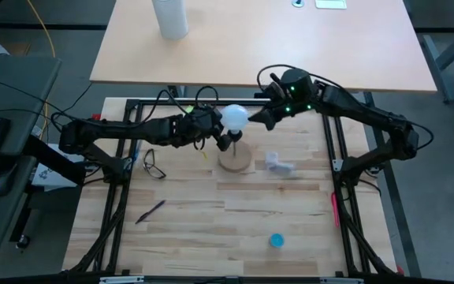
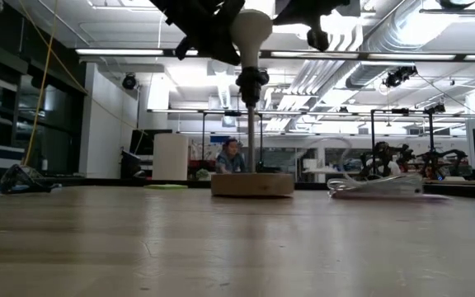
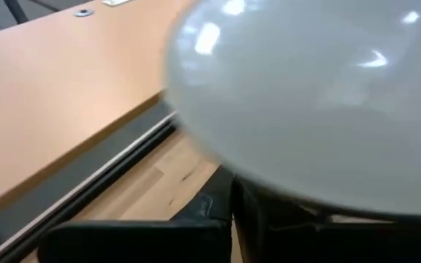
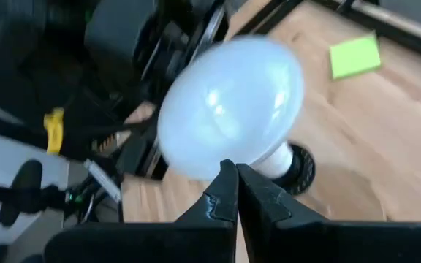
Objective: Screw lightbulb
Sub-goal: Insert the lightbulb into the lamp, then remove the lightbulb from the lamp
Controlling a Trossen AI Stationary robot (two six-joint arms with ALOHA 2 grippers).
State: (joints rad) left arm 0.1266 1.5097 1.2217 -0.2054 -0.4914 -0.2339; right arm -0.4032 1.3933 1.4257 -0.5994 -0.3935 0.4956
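The white frosted lightbulb (image 1: 235,117) stands upright with its neck in the black socket (image 2: 251,80), which rises on a thin stem from the round wooden disc (image 1: 236,160). My left gripper (image 1: 213,125) is shut at the globe's left side. My right gripper (image 1: 255,117) is shut at the globe's right side, pointing slantwise down. In the right wrist view the globe (image 4: 229,106) fills the space just beyond the shut fingertips (image 4: 225,191), with the socket (image 4: 300,169) behind it. My left gripper comes from the table's left, slanting a little downward, its shut fingers (image 3: 269,219) right under the globe's lower side (image 3: 283,183); whether they touch it I cannot tell. My right gripper comes from the table's far right, its shut fingertips at the globe's right edge; whether they touch it I cannot tell.
On the table lie safety glasses (image 1: 154,165), a dark pen (image 1: 150,211), a white plastic part (image 1: 280,165) right of the disc, and a blue cap (image 1: 277,239) near the front. A green note (image 4: 355,55) lies behind. A tall white cylinder (image 1: 170,17) stands on the far desk.
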